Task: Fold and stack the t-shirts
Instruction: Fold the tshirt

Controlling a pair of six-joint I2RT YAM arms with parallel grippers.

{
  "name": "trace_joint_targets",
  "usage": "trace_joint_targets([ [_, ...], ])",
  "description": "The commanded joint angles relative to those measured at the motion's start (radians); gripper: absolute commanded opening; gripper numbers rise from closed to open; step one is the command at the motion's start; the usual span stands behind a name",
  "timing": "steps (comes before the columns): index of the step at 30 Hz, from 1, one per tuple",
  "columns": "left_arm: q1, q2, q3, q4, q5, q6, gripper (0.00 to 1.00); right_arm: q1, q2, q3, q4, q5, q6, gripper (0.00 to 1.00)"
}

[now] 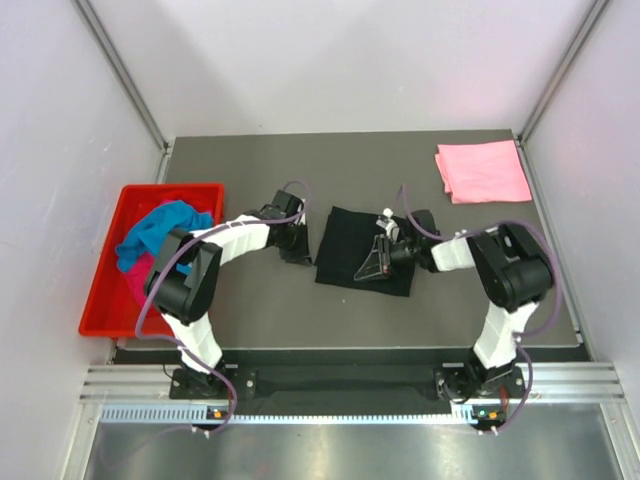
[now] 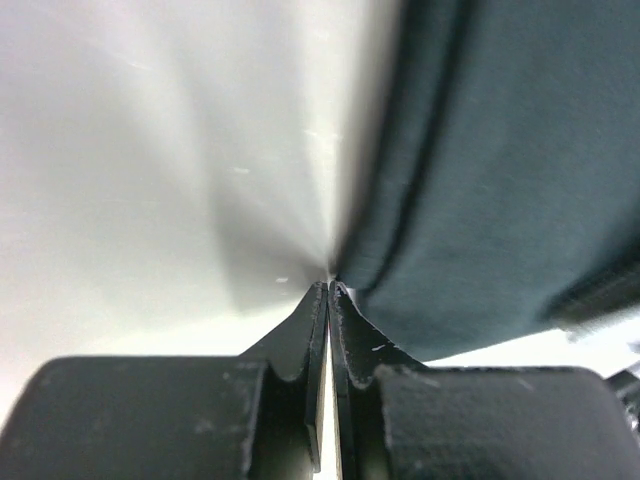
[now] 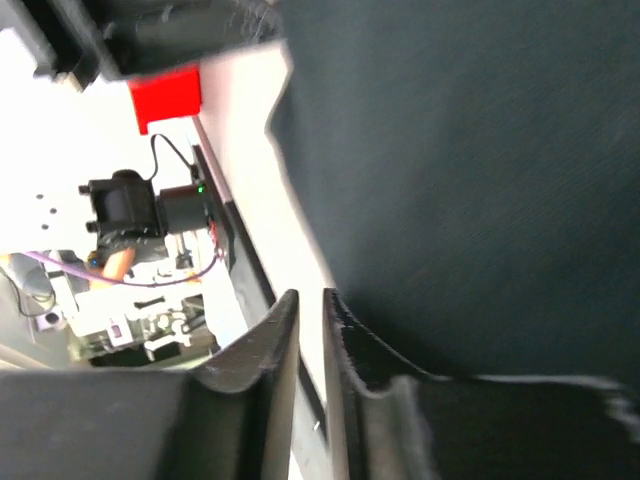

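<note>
While both arms reach in over the table point(image 1: 270, 305), the black t-shirt point(image 1: 345, 240) lies spread in the middle, roughly a rectangle, w/ a gripper at each side. The left gripper point(image 1: 297, 250) sits low at the shirt's left edge. In its wrist view the fingers point(image 2: 300, 340) are pressed together w/ only a hairline slit, and the cloth's hem runs right into the tips, so it looks pinched there. The right gripper point(image 1: 378, 262) is over the shirt's right half, pointing left. Its jaws are nearly together too, w/ a narrow slit showing table through it. Dark cloth fills the right part of the wrist view, but I can't tell whether any of it is caught btwn them.

Far right corner: the light pink t-shirt point(image 1: 485, 172), folded flat, well apart from the black one. Left side: the red tray point(image 1: 105, 310) at the table edge, w/ the turquoise t-shirt point(image 1: 160, 228) bunched on top and the magenta t-shirt point(image 1: 135, 285) under it, both crumpled.
</note>
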Motion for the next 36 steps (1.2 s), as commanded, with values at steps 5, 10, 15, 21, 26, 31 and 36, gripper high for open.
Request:
trace_joint_targets([
  [5,0.02,-0.094,0.139,-0.086,0.024,0.037,0.1,-0.115,-0.29,0.151,-0.495,0.164,-0.284,0.34],
  [10,0.018,-0.067,0.151,-0.002,0.194,0.014,0.12,-0.244,-0.327,0.264,-0.646,0.392,-0.396,0.37],
  [15,0.017,0.008,0.128,0.126,0.294,-0.026,0.12,-0.306,-0.192,0.381,-0.669,0.348,-0.395,0.29],
  [21,0.017,0.105,0.107,0.18,0.28,-0.046,0.11,-0.357,-0.047,0.427,-0.646,0.417,-0.411,0.3],
  [26,0.017,0.14,0.104,0.169,0.248,-0.045,0.11,-0.397,-0.005,0.435,-0.593,0.463,-0.402,0.34],
  [31,0.018,0.124,0.116,0.112,0.185,-0.023,0.11,-0.423,-0.039,0.438,-0.553,0.492,-0.381,0.49],
  [36,0.02,0.09,0.136,0.045,0.119,-0.012,0.11,-0.42,-0.091,0.427,-0.586,0.454,-0.408,0.67],
])
